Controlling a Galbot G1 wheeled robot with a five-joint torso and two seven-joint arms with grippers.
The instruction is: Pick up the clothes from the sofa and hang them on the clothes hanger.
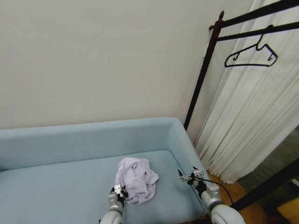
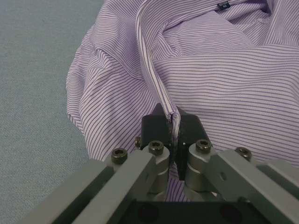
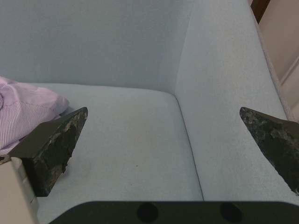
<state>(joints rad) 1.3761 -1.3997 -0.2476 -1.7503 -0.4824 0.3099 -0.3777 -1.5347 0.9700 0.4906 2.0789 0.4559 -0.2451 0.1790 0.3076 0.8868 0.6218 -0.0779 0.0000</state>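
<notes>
Sofa: pale blue, 6 to 9 o'clock. Rack 2 o'clock, far end cut off. Shirt crumpled on seat, 6 o'clock; sleeves lost in folds. Hanger bare on rack bar. Left gripper, shirt's 7 o'clock: pinched tight on folded edge, likely for lifting. Right gripper, shirt's 3 o'clock: spread wide, empty.

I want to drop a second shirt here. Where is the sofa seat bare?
Bare seat lies left of the shirt, and between shirt and armrest, where the open right gripper hovers. Crowded where the left gripper pinches the shirt.
</notes>
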